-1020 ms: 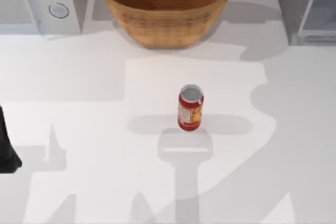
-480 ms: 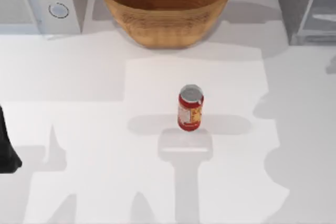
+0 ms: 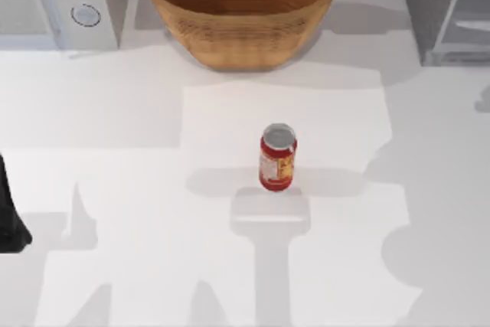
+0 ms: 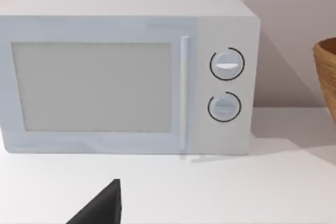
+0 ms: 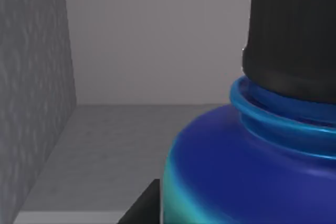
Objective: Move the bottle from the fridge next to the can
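The can (image 3: pixel 278 157) stands upright near the middle of the table (image 3: pixel 122 174), well apart from the fridge (image 3: pixel 448 9) at the far right. The bottle (image 5: pixel 252 166) sits inside the fridge, close before the right wrist camera, apparently on the grey shelf. Whether the right claw is open or closed cannot be told. The left arm (image 3: pixel 11 216) is parked at the left edge, facing the microwave (image 4: pixel 126 74); its claw's state is likewise unclear. A basket (image 3: pixel 241 7) sits far centre.

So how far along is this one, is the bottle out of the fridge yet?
Not yet. The right wrist view has the bottle close up, standing between grey fridge walls, so the right arm has reached it. Whether it is gripped is unclear. The can stands alone mid-table. Lifting out and setting down beside it remain.
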`<state>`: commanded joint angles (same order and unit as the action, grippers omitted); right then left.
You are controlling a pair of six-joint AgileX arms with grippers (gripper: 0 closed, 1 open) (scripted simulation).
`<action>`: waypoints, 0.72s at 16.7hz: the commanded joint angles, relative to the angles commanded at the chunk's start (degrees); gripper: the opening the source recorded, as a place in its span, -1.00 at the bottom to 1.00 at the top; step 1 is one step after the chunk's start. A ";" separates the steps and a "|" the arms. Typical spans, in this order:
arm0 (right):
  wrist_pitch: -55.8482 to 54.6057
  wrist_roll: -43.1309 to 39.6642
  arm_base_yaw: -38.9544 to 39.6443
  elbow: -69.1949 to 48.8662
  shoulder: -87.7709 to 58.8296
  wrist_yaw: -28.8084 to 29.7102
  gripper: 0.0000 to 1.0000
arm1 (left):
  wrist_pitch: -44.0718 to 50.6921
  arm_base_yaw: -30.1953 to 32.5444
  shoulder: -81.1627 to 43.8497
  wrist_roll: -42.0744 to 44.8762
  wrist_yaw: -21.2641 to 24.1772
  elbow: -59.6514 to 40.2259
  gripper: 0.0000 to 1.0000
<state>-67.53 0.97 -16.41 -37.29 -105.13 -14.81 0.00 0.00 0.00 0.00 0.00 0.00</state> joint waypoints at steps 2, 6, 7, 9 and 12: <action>-2.30 -0.02 3.15 0.84 -1.50 3.17 -1.00 | 0.00 0.00 0.00 0.00 0.00 0.00 1.00; -9.61 -0.07 15.49 4.25 -5.78 15.71 -1.00 | 0.00 0.00 0.00 0.00 0.00 0.00 1.00; -11.72 -0.09 19.49 5.34 -6.86 19.76 -1.00 | 0.00 0.00 0.00 0.00 0.00 0.00 1.00; -15.98 -0.12 28.01 7.67 -8.80 28.34 -1.00 | 0.00 0.00 0.00 0.00 0.00 0.00 1.00; -21.70 -0.16 40.18 11.18 -10.91 40.54 -1.00 | 0.00 0.00 0.00 0.00 0.00 0.00 1.00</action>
<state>-89.23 0.80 23.77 -26.11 -116.04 25.73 0.00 0.00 0.00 0.00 0.00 0.00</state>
